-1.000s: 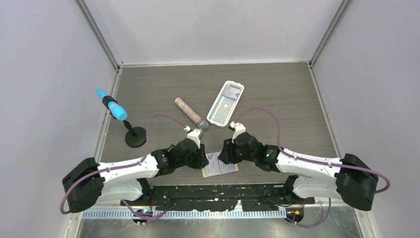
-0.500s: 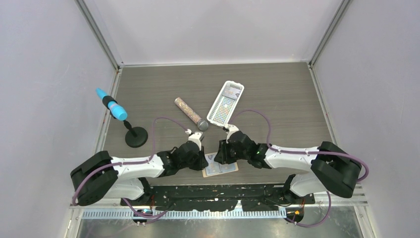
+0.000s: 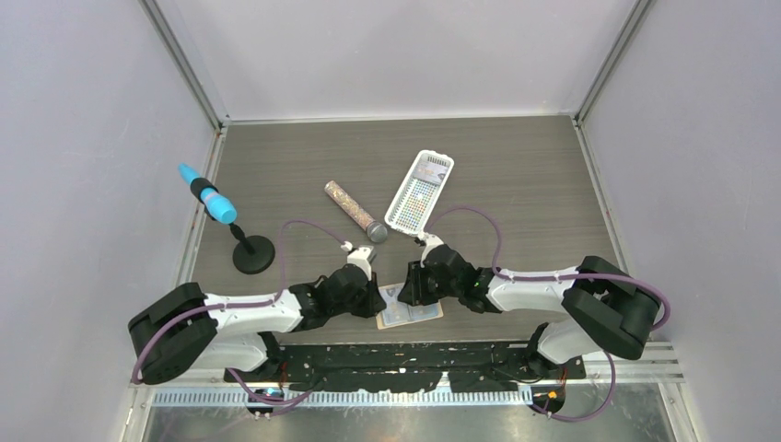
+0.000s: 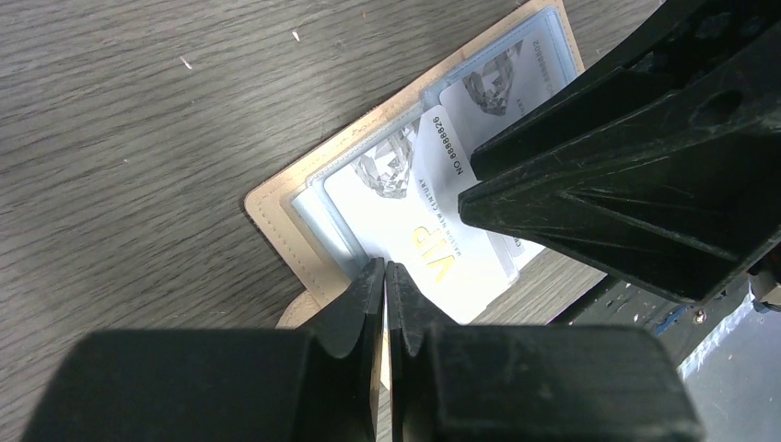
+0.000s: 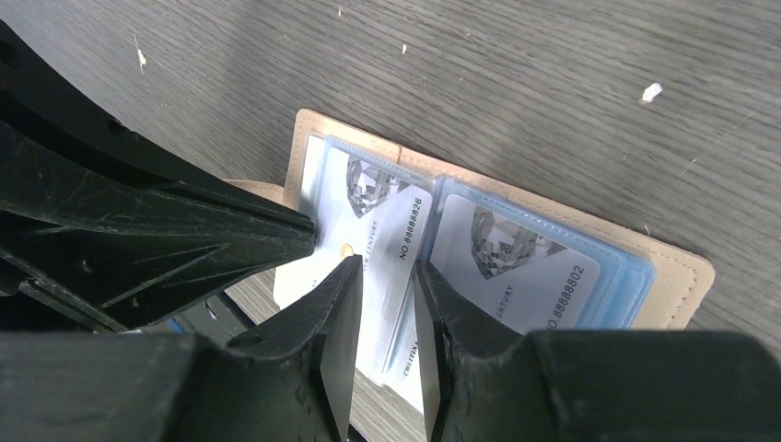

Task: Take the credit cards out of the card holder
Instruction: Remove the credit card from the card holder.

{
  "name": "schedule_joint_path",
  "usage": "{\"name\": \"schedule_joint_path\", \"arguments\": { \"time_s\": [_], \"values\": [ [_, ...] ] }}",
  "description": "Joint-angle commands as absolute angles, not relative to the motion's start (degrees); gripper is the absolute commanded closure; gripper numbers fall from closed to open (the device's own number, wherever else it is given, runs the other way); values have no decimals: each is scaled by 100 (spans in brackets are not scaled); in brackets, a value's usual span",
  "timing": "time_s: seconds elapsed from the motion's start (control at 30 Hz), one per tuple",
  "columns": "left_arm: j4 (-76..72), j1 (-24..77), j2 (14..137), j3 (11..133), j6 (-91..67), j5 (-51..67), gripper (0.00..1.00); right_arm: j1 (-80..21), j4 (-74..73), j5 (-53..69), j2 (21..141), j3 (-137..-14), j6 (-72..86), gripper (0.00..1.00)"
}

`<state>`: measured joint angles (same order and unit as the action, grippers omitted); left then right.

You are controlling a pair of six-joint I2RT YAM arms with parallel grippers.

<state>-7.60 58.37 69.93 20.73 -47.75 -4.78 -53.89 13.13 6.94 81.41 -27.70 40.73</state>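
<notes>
Above: the card holder (image 3: 428,315) lies open at the counter's near edge. Left wrist: our left gripper (image 4: 384,269), pressed together, touches the credit cards (image 4: 433,230). Right wrist: our right gripper (image 5: 387,269), slightly spread, straddles them. We judge them thin, stiff and slick, so we'd pinch the protruding ends.

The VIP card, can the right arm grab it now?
Probably yes: the right gripper hangs open over the VIP card, which pokes out of the card holder; the left gripper crowds one edge.

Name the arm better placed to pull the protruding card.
Right, probably: the right hand is open over the protruding card; the left hand is shut, at the edge of the card holder.
</notes>
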Motion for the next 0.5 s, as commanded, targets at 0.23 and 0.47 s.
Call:
{"name": "schedule_joint_path", "arguments": {
  "time_s": [0.23, 0.47],
  "values": [
    [-680, 5816, 6912, 1899, -4746, -690, 93, -5349, 1580, 872, 8245, -2706, 4170, 65],
    [-787, 5818, 6970, 1851, -4772, -643, 94, -5119, 2237, 1374, 8390, -2434, 4577, 66]
  ]
}}
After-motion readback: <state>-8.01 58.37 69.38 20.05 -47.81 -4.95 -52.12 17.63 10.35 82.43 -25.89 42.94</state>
